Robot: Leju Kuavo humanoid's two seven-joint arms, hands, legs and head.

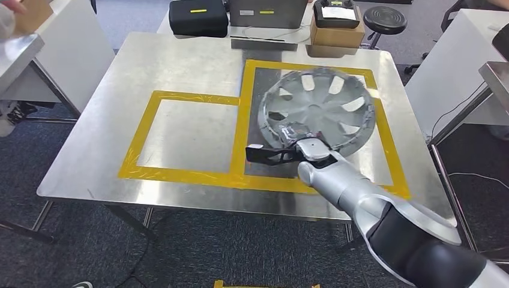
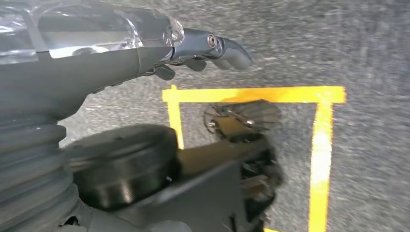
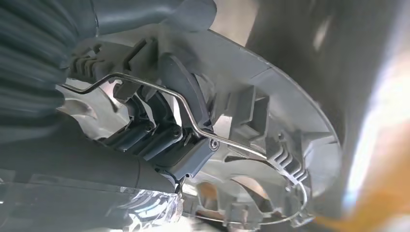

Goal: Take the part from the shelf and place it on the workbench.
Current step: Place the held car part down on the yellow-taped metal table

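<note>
Steel workbench (image 1: 180, 66), silver wheel cover (image 1: 324, 105) inside its yellow-taped square, near rim clasped by right-hand fingers (image 3: 159, 140).

1. My right arm (image 1: 372, 204) reaches forward from the near right, silver, with a dark elbow.
2. My right hand (image 1: 294, 141) grips the hubcap (image 1: 324, 105) at its near rim, fingers (image 3: 159, 140) curled through.
3. My left hand (image 2: 208, 48) hangs low, fingers loosely curled, holding nothing.
</note>
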